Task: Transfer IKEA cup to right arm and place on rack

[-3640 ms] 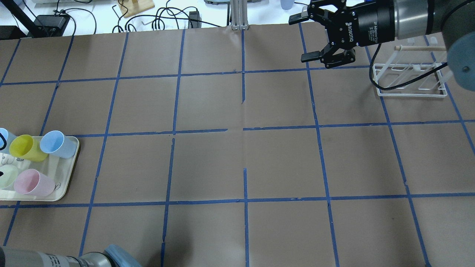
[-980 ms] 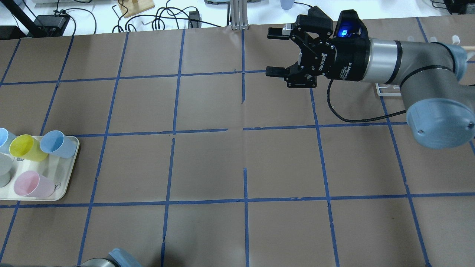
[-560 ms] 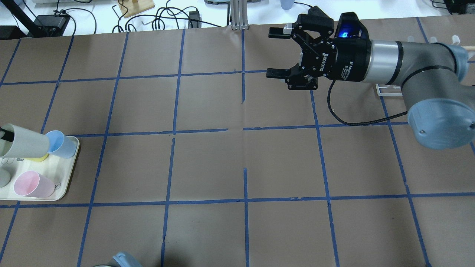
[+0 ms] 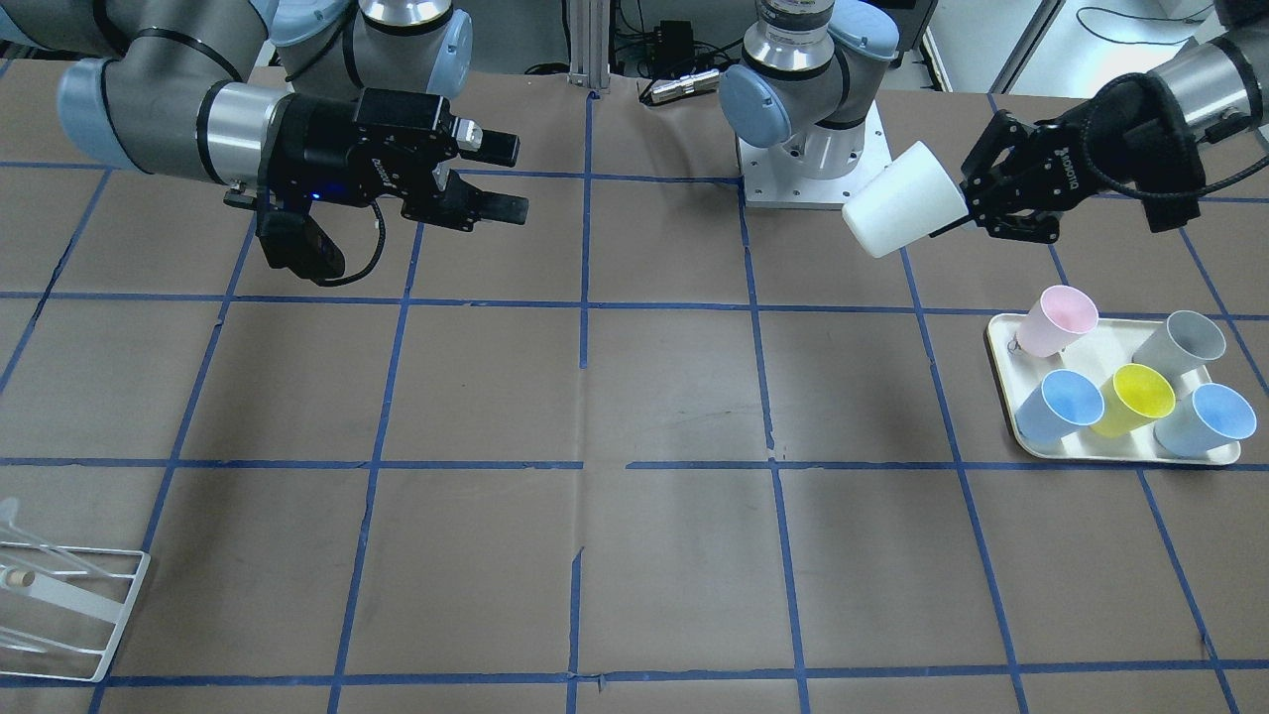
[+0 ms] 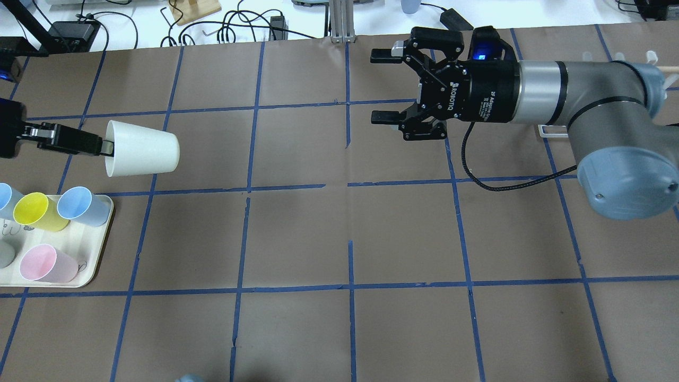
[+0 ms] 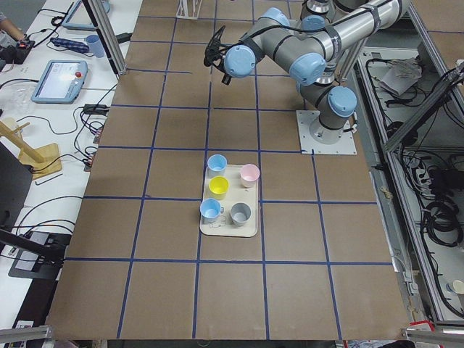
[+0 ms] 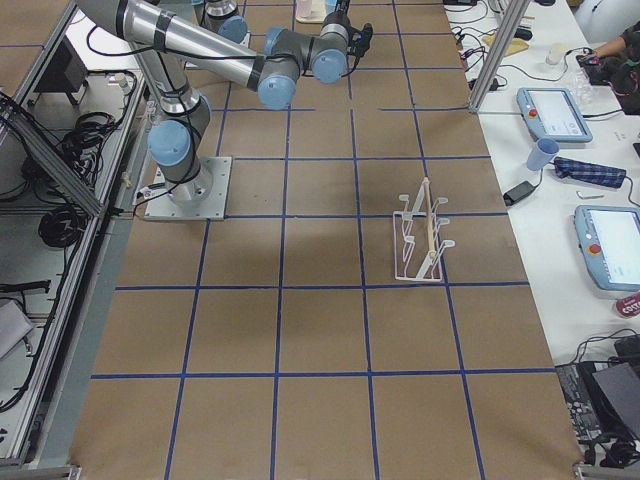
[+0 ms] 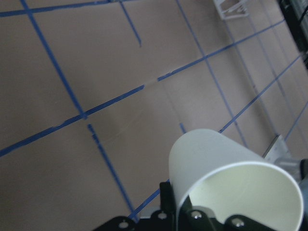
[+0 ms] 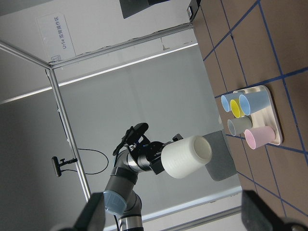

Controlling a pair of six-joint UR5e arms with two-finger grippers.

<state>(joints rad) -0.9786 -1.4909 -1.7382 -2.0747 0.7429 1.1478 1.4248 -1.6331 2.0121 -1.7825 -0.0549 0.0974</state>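
Left jaws clamp the IKEA cup (image 5: 140, 148) above brown paper (image 5: 297, 239) gridded with blue tape (image 5: 350, 318); right jaws gape wide.

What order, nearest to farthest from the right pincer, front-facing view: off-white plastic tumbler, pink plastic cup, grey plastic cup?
1. Off-white plastic tumbler, held by left pincer.
2. Pink plastic cup, cream tray's inner end.
3. Grey plastic cup, tray's outer end.

Cup (image 5: 140, 148) lying sideways in the air over the table's (image 5: 403, 233) left side, rim pinched by left gripper (image 5: 101, 145), base toward right gripper (image 5: 383, 85) well apart across the middle, tray (image 5: 95, 239) holding five other cups (image 5: 79, 206) at left edge, rack (image 7: 428, 225) at far right.
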